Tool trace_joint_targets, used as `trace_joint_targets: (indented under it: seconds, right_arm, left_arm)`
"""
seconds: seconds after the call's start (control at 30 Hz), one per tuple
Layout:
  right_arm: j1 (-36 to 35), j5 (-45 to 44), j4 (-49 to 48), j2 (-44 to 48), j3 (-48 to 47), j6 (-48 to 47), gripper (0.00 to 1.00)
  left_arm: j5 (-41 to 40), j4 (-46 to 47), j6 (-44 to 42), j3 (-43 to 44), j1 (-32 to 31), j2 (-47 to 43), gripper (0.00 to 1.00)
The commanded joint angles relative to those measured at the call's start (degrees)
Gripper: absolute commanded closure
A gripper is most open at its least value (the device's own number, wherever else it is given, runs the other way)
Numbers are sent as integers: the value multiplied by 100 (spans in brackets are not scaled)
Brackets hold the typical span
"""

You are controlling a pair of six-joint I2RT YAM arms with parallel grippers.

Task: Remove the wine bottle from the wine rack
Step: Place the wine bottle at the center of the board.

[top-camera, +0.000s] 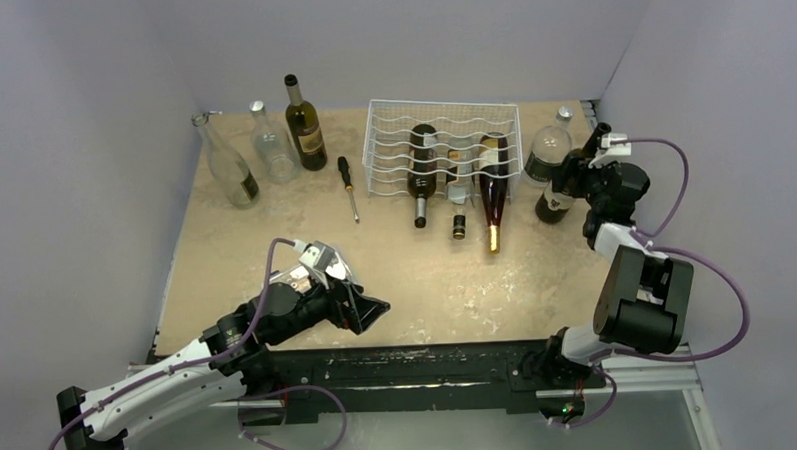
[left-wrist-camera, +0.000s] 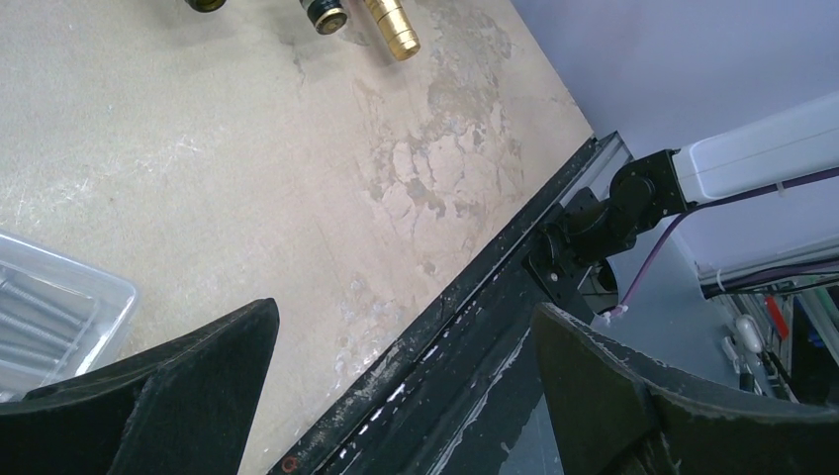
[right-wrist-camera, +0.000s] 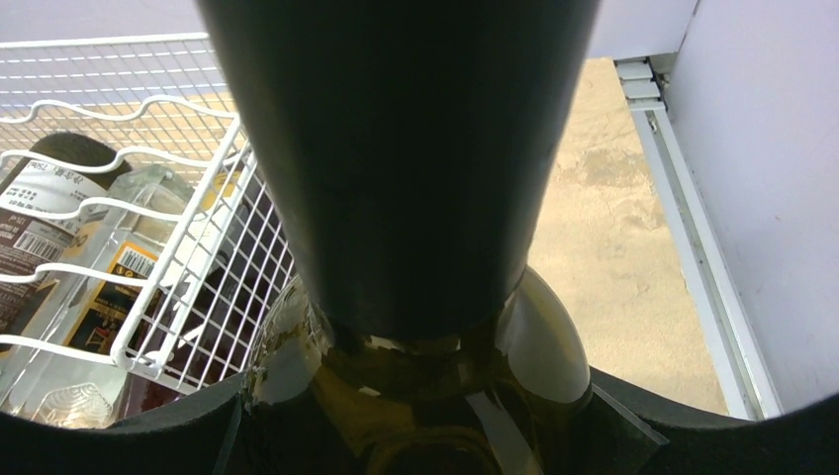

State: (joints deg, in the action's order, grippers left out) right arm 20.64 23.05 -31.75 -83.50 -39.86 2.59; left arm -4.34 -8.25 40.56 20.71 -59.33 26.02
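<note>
The white wire wine rack [top-camera: 441, 133] stands at the back middle of the table, also at the left of the right wrist view [right-wrist-camera: 178, 287]. Three bottles lie in it, necks toward me: a dark one [top-camera: 422, 169], a clear one [top-camera: 458, 183] and a red one with a gold cap [top-camera: 492, 192]. Just right of the rack, my right gripper [top-camera: 576, 179] [right-wrist-camera: 416, 435] is shut on the shoulder of a dark wine bottle [top-camera: 554, 202] [right-wrist-camera: 396, 148], which is tilted and outside the rack. My left gripper [top-camera: 373, 311] [left-wrist-camera: 404, 312] hangs open and empty over the table's front edge.
Three upright bottles [top-camera: 271, 139] stand at the back left, with a screwdriver [top-camera: 348, 187] lying beside them. A clear bottle with a silver cap [top-camera: 550, 145] stands behind the held one. The side wall [right-wrist-camera: 762, 198] is close on the right. A clear plastic box [left-wrist-camera: 49, 307] sits by the left gripper.
</note>
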Motion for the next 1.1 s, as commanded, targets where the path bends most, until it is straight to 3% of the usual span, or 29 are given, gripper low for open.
trace_joint_targets:
  seconds: [0.0, 0.5, 1.07]
  right_arm:
    - [18, -24, -820, 107, -90, 55, 42]
    - [16, 15, -636, 148, -123, 27, 1]
    - [17, 203, -400, 1102, 30, -65, 1]
  left_arm:
    - [-32, 210, 98, -39, -8, -44, 0]
    - [-23, 235, 153, -109, -8, -97, 0]
    - [-17, 225, 190, -126, -8, -132, 0]
